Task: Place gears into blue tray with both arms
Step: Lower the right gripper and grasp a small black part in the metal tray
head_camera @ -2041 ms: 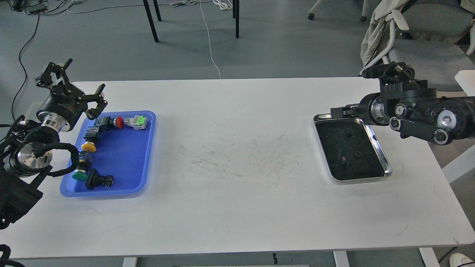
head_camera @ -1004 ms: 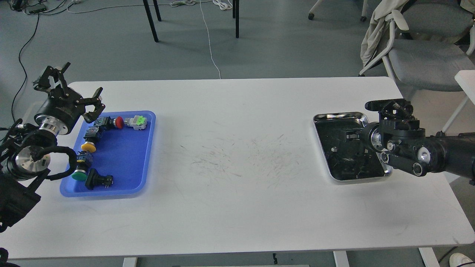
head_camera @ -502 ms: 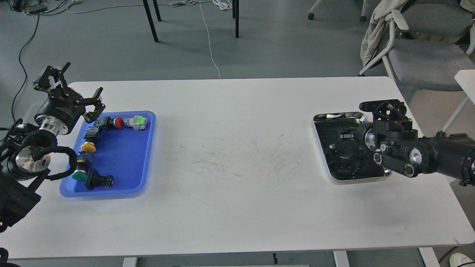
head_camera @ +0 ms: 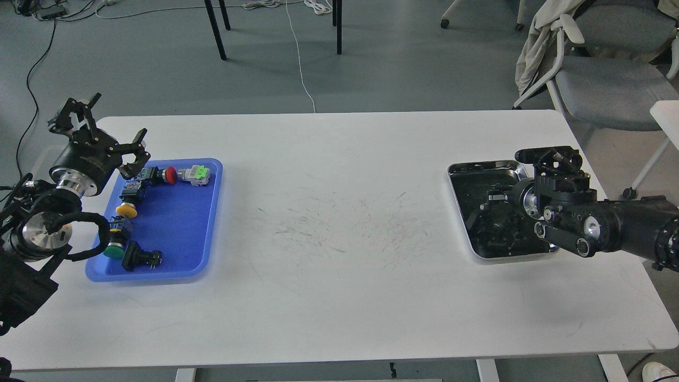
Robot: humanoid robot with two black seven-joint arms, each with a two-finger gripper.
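Observation:
The blue tray (head_camera: 175,228) lies at the table's left end. My left gripper (head_camera: 103,127) hovers open over its far-left corner, claw fingers spread wide with nothing between them. At the right end, my right gripper (head_camera: 485,209) reaches low into the steel tray (head_camera: 480,166) with the black lining. It is dark against that lining, so its fingers cannot be told apart. The gears cannot be made out in the steel tray, which is partly covered by the gripper and its reflections. No gear shows in the blue tray.
Several push-button switches lie in the blue tray: a red-capped one (head_camera: 162,175), a green-and-grey one (head_camera: 194,174), a yellow one (head_camera: 127,209), a green one (head_camera: 114,249). The scuffed white table (head_camera: 339,228) spans between the trays. A grey chair (head_camera: 610,79) stands beyond the far right corner.
My right arm has come down from above the steel tray's far edge into the tray, then edged slightly left. The left gripper has barely shifted.

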